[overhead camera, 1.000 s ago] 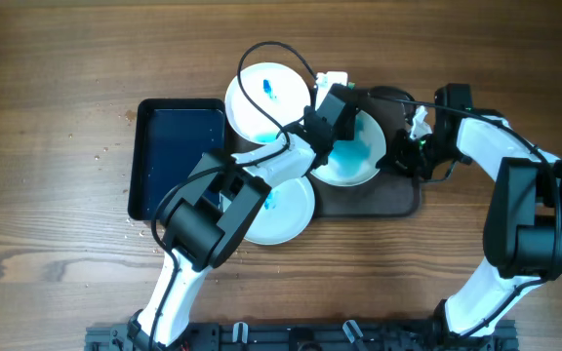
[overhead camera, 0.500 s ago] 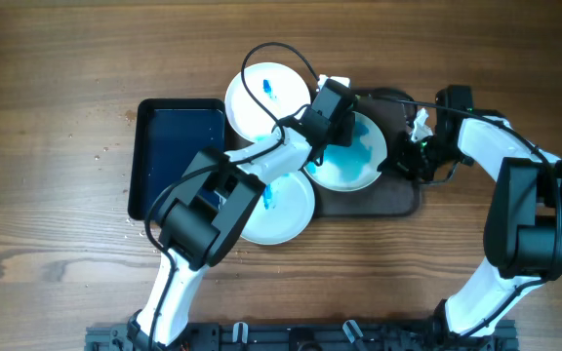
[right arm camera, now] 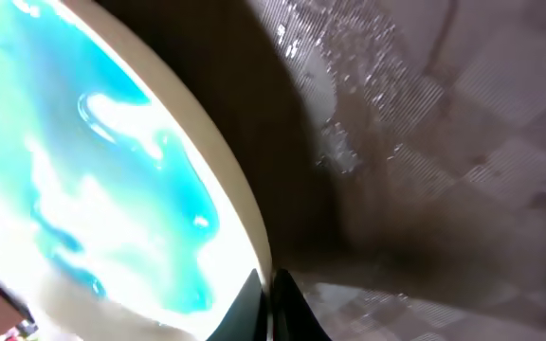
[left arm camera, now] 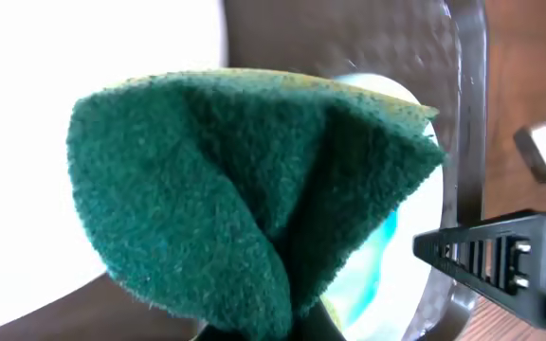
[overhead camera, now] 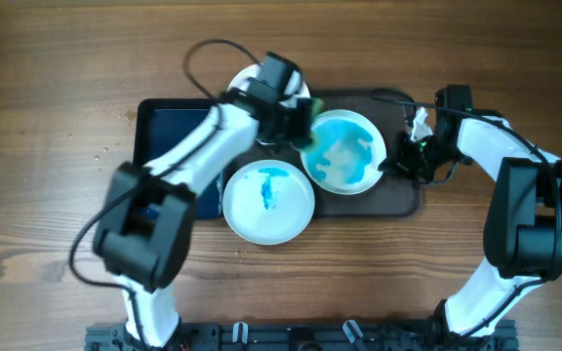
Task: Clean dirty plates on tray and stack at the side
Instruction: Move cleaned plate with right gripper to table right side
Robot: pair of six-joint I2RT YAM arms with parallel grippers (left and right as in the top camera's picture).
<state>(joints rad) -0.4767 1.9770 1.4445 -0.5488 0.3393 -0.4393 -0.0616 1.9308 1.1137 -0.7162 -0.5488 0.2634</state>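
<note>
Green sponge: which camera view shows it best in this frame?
Left wrist. The sponge fills the frame there, folded, its texture clear. Overhead shows only a small green patch at the left gripper, beside the blue-smeared plate. Right wrist shows none of it, only that plate's rim and the tray.
</note>
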